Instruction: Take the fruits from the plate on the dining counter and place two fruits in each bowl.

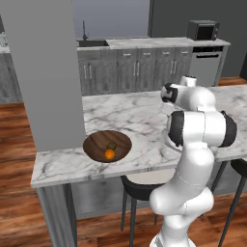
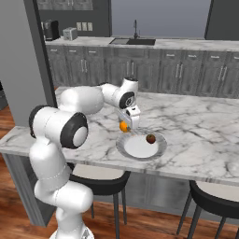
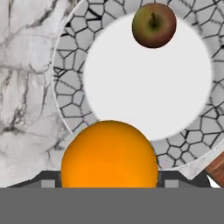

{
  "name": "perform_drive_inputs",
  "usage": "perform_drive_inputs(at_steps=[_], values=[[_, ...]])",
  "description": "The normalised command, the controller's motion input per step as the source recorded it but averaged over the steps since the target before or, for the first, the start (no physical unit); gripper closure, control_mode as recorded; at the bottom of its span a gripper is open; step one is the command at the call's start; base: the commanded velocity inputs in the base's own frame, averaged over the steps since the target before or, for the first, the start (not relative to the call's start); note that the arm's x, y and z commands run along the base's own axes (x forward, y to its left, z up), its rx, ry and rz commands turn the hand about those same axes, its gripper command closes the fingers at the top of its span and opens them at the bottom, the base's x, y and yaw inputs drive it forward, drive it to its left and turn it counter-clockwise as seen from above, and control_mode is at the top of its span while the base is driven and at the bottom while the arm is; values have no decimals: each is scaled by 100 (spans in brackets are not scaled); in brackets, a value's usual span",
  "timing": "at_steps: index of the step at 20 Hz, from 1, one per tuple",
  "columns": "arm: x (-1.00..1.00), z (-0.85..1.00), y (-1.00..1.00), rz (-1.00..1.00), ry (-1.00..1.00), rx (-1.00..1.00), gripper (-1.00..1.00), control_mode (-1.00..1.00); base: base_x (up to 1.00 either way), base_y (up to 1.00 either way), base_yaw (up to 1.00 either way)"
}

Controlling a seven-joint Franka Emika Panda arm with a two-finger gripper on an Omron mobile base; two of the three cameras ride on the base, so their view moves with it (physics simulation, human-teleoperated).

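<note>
My gripper (image 2: pixel 127 123) is shut on a bright orange fruit (image 2: pixel 123 126), over the left rim of the plate (image 2: pixel 135 150) on the dining counter (image 2: pixel 196 135). In the hand view the orange fruit (image 3: pixel 109 153) sits between the gripper (image 3: pixel 109 177) finger tips, above the plate's cracked grey rim (image 3: pixel 70 83). A reddish-brown fruit (image 3: pixel 154 25) with a stem lies at the plate's far side, also seen as the reddish-brown fruit (image 2: pixel 151 138). Left on the counter, the dark brown bowl (image 1: pixel 94 142) holds an orange fruit (image 1: pixel 110 154) and an olive-brown fruit (image 1: pixel 111 145).
A wide grey pillar (image 1: pixel 46 72) stands on the counter's left end, close to the dark bowl. Black stools (image 2: pixel 98 179) are tucked under the counter's front edge. Behind is the grey-cabinet worktop (image 2: pixel 154 44) with a sink and a microwave (image 1: pixel 202 30).
</note>
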Motion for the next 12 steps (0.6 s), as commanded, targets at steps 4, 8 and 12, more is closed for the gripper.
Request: perform_drive_inputs(at_steps=[4,8,12], values=[[-72,77,96,19,0,0,100,-100,0,0,0],[-97,76,88,21,0,-1,100,-100,0,0,0],[-100,57,64,23,0,0,100,-100,0,0,0]])
